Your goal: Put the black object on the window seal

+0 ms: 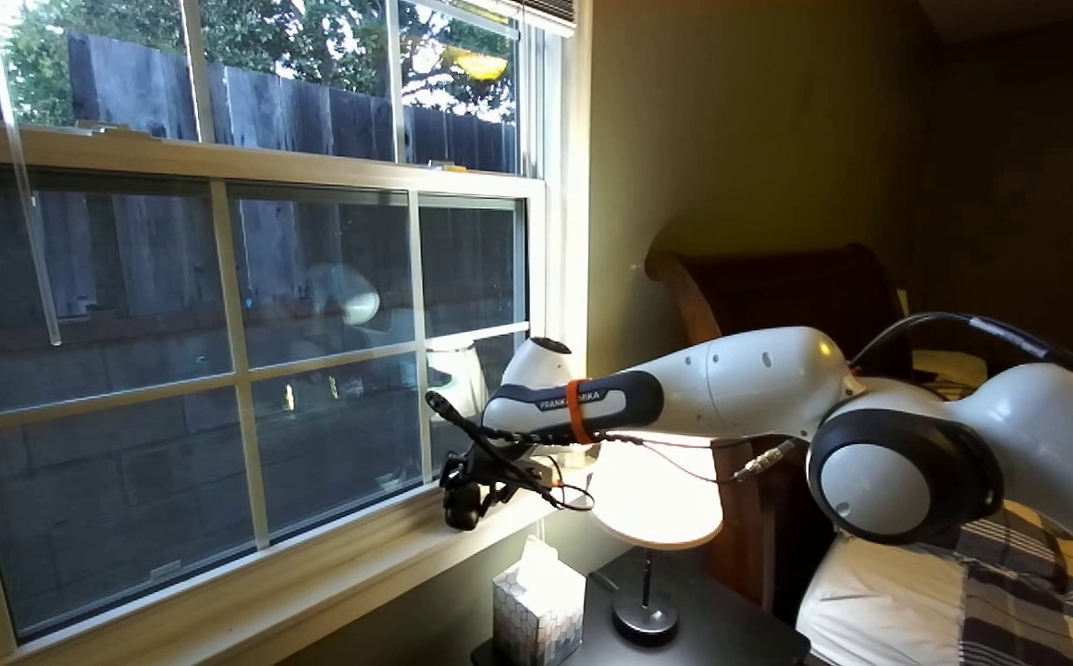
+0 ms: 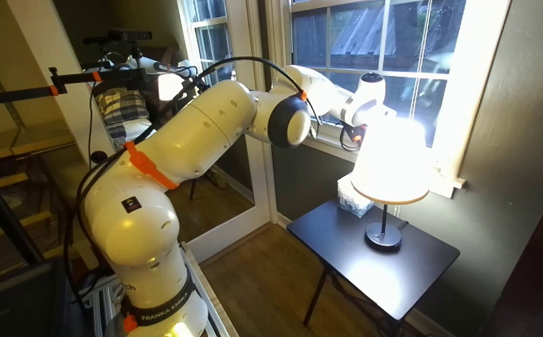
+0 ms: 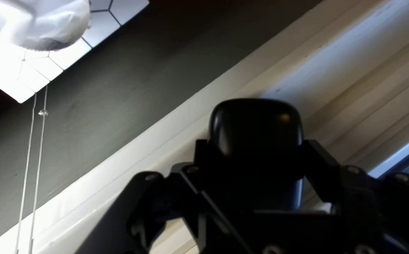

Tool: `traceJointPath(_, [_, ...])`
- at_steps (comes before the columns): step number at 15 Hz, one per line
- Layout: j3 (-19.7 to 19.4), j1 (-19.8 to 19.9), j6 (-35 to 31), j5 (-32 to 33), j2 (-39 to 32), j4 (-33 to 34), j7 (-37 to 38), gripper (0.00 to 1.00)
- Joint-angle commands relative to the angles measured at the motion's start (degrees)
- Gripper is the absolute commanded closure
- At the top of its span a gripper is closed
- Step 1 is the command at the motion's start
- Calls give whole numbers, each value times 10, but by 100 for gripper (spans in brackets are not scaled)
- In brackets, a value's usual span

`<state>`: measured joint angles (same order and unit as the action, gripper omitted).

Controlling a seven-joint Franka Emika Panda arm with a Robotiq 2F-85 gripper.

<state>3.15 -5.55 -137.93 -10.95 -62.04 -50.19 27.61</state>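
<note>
The black object is a smooth, glossy, rounded block. My gripper is shut on it, with a finger against each side in the wrist view. In an exterior view the gripper points down at the window, and the black object hangs at its lower end over the cream window seal. I cannot tell whether the object touches the ledge. The window seal runs diagonally behind the object in the wrist view. In an exterior view the lampshade mostly hides the gripper and the object.
A lit lamp stands on a dark side table, close to the arm. A tissue box stands beside it, below the ledge. The window panes rise right behind the gripper. Thin blind cords hang near the box.
</note>
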Motion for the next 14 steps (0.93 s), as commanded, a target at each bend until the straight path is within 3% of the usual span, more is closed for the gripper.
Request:
traceJointPath(1, [-3, -4, -4, -13, -39, 57, 22, 57])
traceJointPath(14, [-16, -13, -88, -11, -61, 78, 113, 57])
